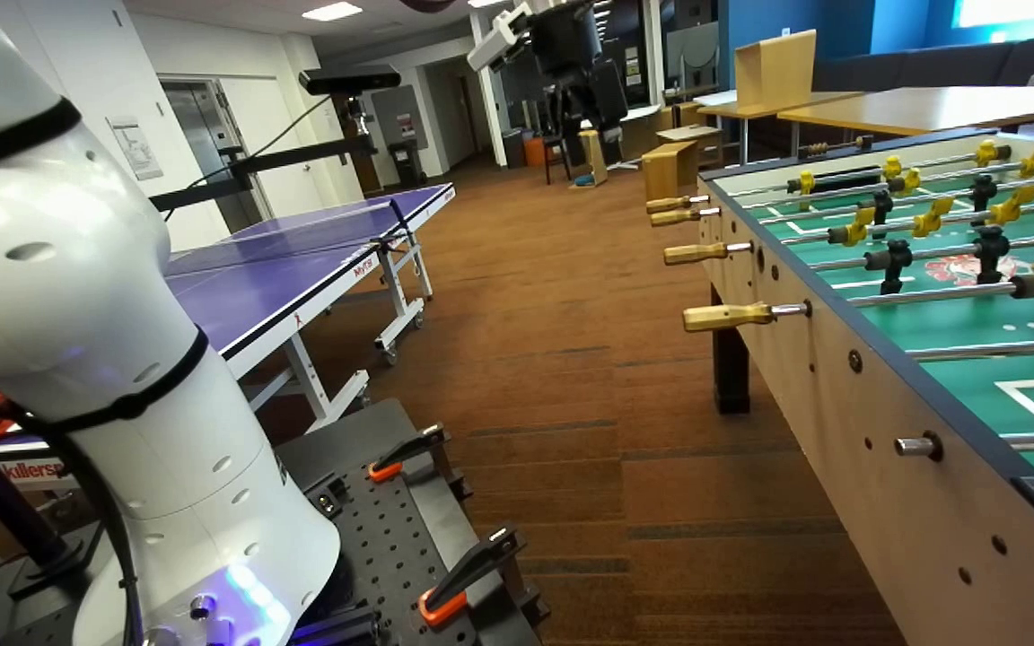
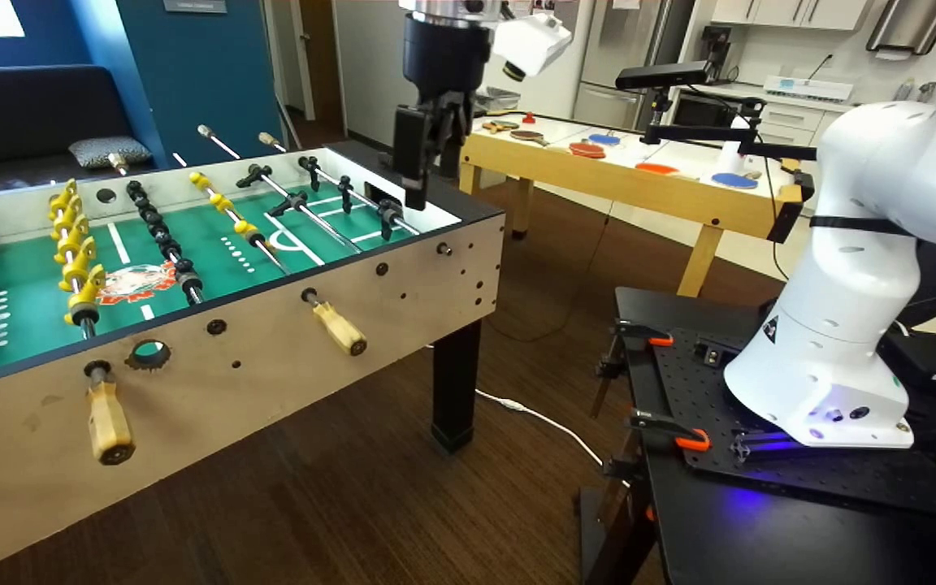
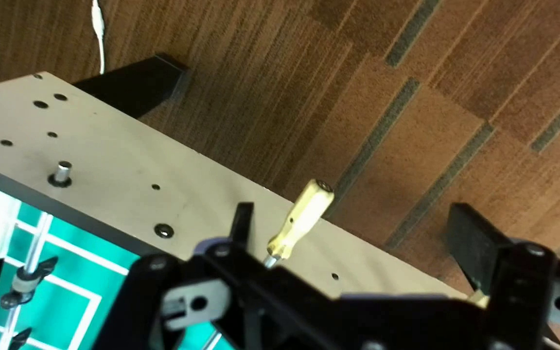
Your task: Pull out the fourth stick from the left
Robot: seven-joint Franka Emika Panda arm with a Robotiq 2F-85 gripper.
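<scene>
The fourth stick, a thin silver rod with a slim tan wooden handle, sticks out of the foosball table's side in both exterior views [image 1: 727, 316] [image 2: 340, 327]. In the wrist view its handle [image 3: 304, 218] shows between my two fingers, nearer the left one; part of its rod is hidden behind the gripper. My gripper [image 3: 353, 214] is open and empty, its black fingers wide apart. In both exterior views the gripper [image 1: 591, 117] [image 2: 435, 162] hangs above the handle's height, apart from it.
The foosball table's side panel [image 2: 403, 325] carries a neighbouring tan handle [image 2: 110, 424] and a bare rod end [image 2: 444, 249]. Further handles [image 1: 695, 254] stand along it in an exterior view. A purple ping-pong table [image 1: 275, 287] and the clamped black base table [image 2: 679, 520] stand around the arm.
</scene>
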